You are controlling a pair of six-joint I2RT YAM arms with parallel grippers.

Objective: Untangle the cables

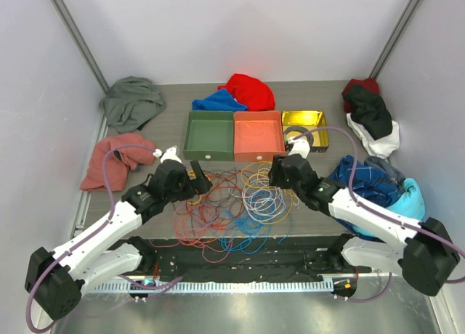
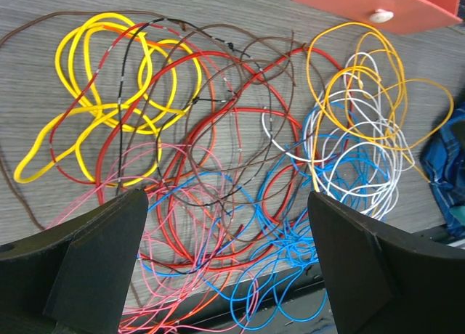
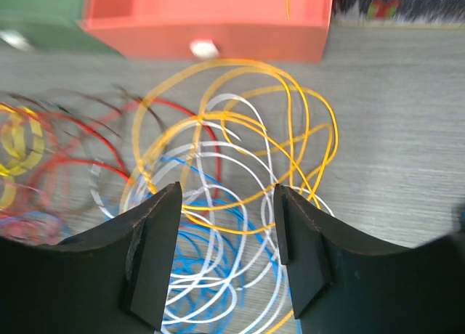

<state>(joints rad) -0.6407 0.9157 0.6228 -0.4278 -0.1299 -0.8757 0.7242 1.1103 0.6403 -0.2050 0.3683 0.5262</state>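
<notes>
The cables (image 1: 234,202) lie in one tangled heap on the table in front of the trays. In the left wrist view I see yellow loops (image 2: 109,80), red loops (image 2: 218,131), thin brown strands, pink wires (image 2: 145,276), blue wires (image 2: 290,232) and white and orange loops (image 2: 363,94). My left gripper (image 2: 227,200) hovers wide open above the heap's left side (image 1: 201,180), holding nothing. My right gripper (image 3: 227,196) stands open over orange (image 3: 240,174), white and blue loops at the heap's right side (image 1: 276,180). No wire is pinched.
A green tray (image 1: 208,157), an orange tray (image 1: 259,156) and a gold tray (image 1: 304,116) holding a black ring stand behind the heap. Heaps of clothes lie at the left (image 1: 116,160), back (image 1: 243,93) and right (image 1: 378,181). Some wires hang over the table's near edge (image 1: 240,239).
</notes>
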